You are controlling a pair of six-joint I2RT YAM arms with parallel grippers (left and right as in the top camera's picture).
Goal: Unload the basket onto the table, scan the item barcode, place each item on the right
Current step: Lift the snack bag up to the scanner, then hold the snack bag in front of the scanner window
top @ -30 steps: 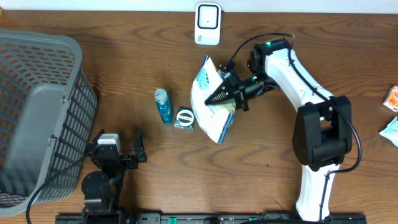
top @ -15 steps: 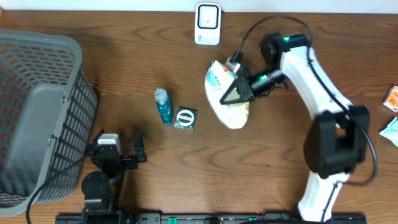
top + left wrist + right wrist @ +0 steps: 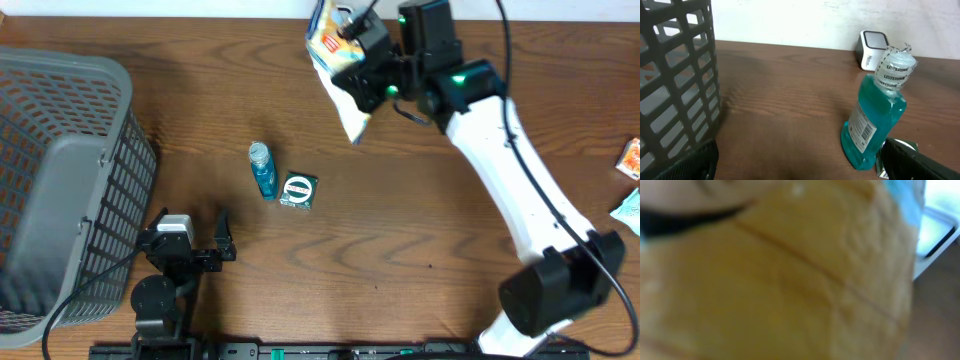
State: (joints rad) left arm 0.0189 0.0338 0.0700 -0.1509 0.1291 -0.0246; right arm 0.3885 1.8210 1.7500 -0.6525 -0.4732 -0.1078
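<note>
The item, a white, blue and yellow snack bag (image 3: pixel 331 48), hangs in the air at the table's far edge with my right gripper (image 3: pixel 372 72) shut on it. In the overhead view the bag covers the place of the white barcode scanner (image 3: pixel 873 48), which shows standing by the wall in the left wrist view. The right wrist view is filled by the bag's blurred yellow surface (image 3: pixel 780 280), which hides the fingers; a bright white-edged panel (image 3: pixel 939 230) peeks out at its right. My left gripper (image 3: pixel 190 238) rests open at the front left, holding nothing.
A blue mouthwash bottle (image 3: pixel 263 170) and a small green box (image 3: pixel 298 190) lie mid-table, just ahead of the left gripper. A grey mesh basket (image 3: pixel 60 180) fills the left side. Two small packets (image 3: pixel 630 158) (image 3: pixel 630 212) lie at the right edge.
The right arm has lifted the bag off the table and carried it up and back towards the far edge, over the scanner's spot. The left arm has not moved.
</note>
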